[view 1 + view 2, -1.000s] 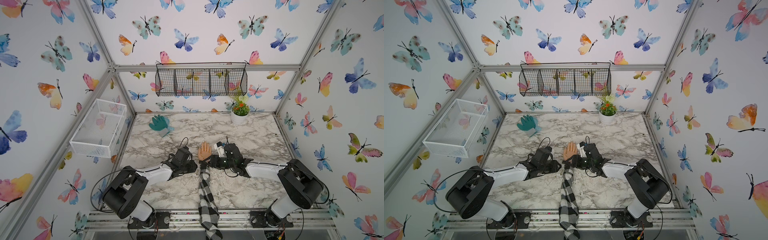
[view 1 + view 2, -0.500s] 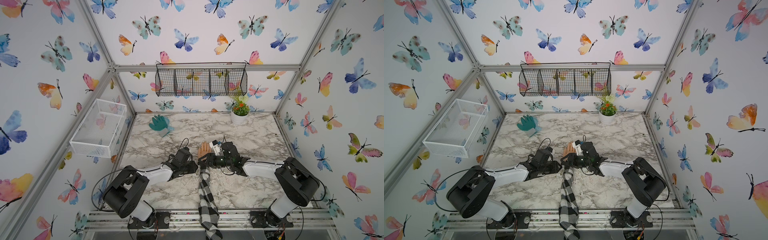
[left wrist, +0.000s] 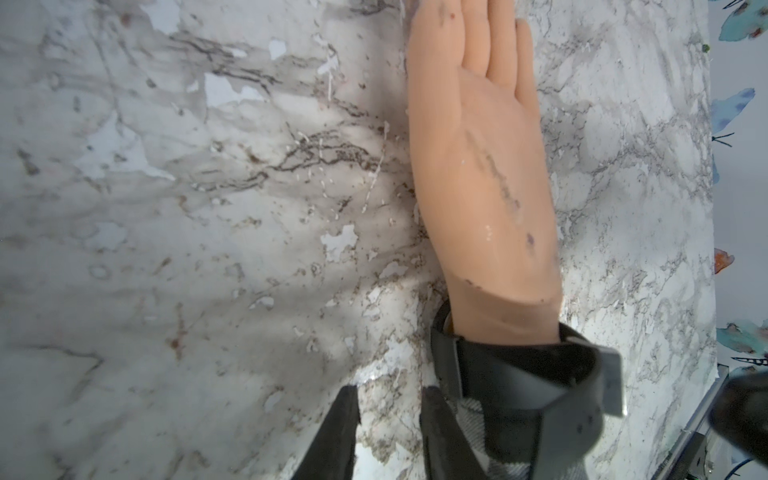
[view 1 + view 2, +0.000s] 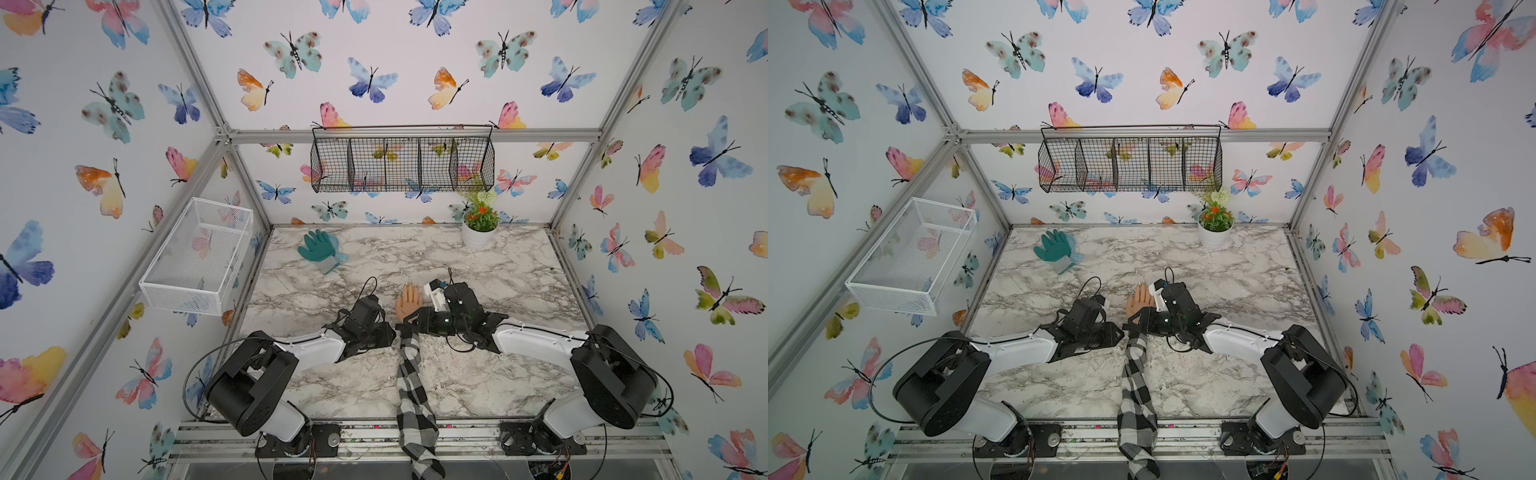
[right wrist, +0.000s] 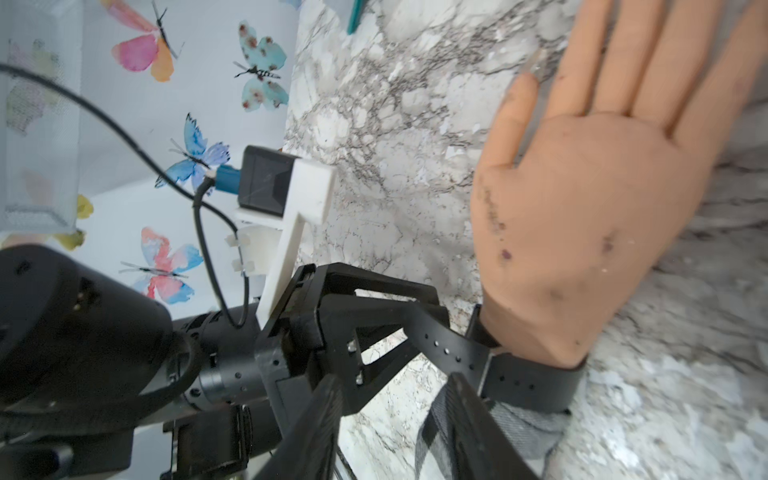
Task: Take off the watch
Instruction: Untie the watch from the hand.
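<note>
The mannequin hand [image 4: 409, 296] lies palm up at mid-table, its arm in a plaid sleeve [image 4: 411, 374]. The watch [image 5: 532, 382] is a black strap round the wrist, also seen in the left wrist view [image 3: 519, 374]. Its loose holed tail [image 5: 449, 343] reaches toward the left gripper's fingers [image 5: 374, 291]. My left gripper [image 3: 390, 390] sits at the wrist's left side, jaws narrowly apart with marble between them, one finger beside the strap. My right gripper [image 5: 395, 380] is at the wrist's right side, open, one finger against the sleeve just below the strap. The dial is hidden.
A teal glove [image 4: 320, 249] lies at the back left of the marble table [image 4: 519, 282]. A potted plant [image 4: 478, 232] stands at the back right. A white wire basket [image 4: 199, 253] hangs on the left wall, a black one [image 4: 403, 162] on the back wall.
My right gripper has slid left, up against the wrist, and its jaws have narrowed. The left arm and the hand have stayed put.
</note>
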